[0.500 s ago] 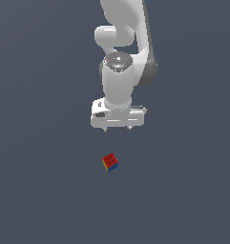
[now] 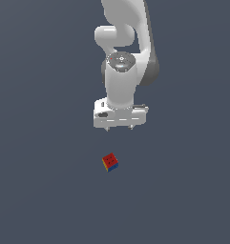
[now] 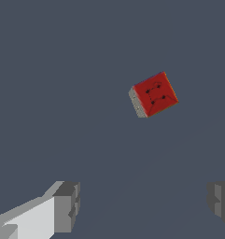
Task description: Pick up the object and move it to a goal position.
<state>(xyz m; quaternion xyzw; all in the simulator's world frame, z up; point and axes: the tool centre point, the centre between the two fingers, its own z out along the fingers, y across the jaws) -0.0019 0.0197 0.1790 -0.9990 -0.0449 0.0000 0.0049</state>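
We hung above the cube, empty-handed.
Our gripper (image 2: pixel 119 128) held its jaws wide, apart from the cube (image 2: pixel 110 162), which lay red face up on the worktop (image 2: pixel 40 190).

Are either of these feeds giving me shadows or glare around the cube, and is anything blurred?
Exterior view: flat, even light, no cast shadow under the cube or the gripper, no glare; the cube is small and slightly soft. Wrist view: sharp, the cube shows its dark dots clearly, no shadow on the floor, and both fingertips are cut off by the frame edge.
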